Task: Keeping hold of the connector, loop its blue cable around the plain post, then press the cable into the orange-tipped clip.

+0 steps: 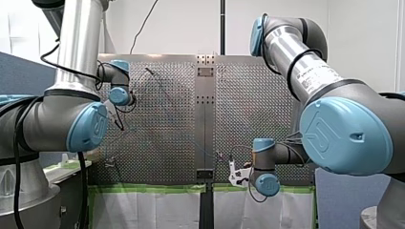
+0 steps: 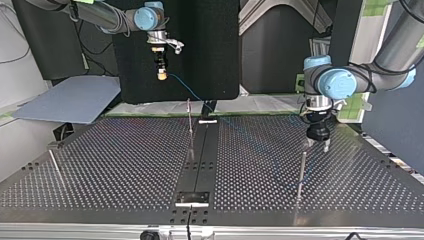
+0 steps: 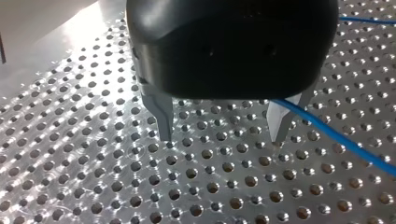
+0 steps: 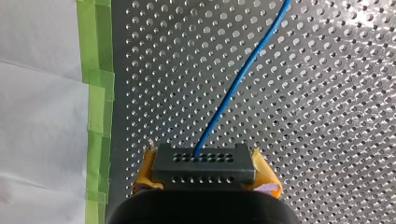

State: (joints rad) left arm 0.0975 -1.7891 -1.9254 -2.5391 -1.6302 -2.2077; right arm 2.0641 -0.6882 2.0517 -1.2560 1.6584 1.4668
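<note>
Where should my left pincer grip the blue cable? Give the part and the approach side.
Probably grip the straight stretch of blue cable running beside my open left pincer, coming down from above with the fingers straddling it crosswise. It is thin and lies low over the table, and my right pincer holds the connector end.

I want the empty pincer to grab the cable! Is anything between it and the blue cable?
Nothing I can see. My left pincer is open just above the table, and the blue cable runs right beside one of its fingers, with no other thing between. My right pincer holds the connector.
</note>
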